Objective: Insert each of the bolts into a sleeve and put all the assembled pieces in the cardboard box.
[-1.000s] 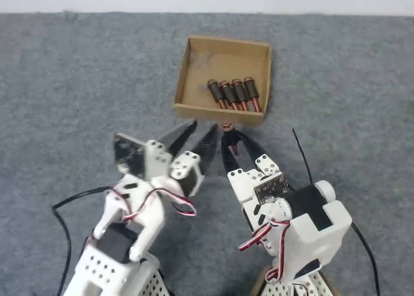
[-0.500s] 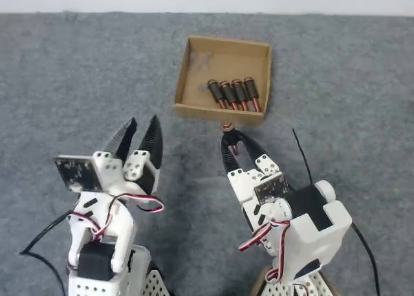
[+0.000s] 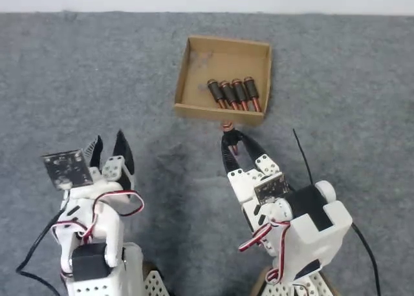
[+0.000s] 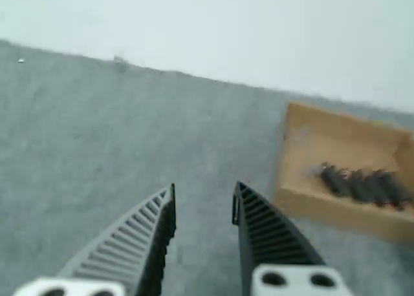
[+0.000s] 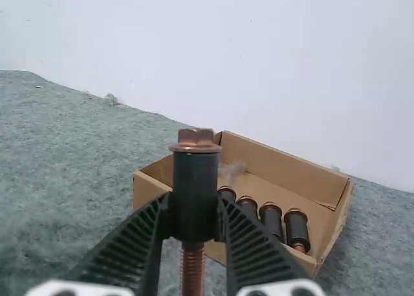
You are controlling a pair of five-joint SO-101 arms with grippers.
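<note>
1. An assembled piece is gripped upright between the fingers of the right gripper. Its dark sleeve is clamped at the lower end. A copper bolt is run through the sleeve, with the flanged hex head seated on top and the threaded shank showing below the fingers.
2. In the high view, the right gripper is held just in front of the cardboard box. The assembled piece is placed close to the near wall of the box but outside it.
3. Four finished pieces are laid side by side on the box floor, toward the right arm's side. Their sleeved heads are turned to the far wall and their copper shanks to the near wall. The same row is seen past the held sleeve in the right wrist view, inside the open box.
4. The left gripper is held over the grey mat, well apart from the box and from the other arm. Its fingers are spread and nothing is held between them.
5. In the left wrist view, the parted tips of the left gripper are pointed across the mat. The box and its dark row of pieces are shown off to one side.
6. The mat is bounded at the far edge by a white wall.
</note>
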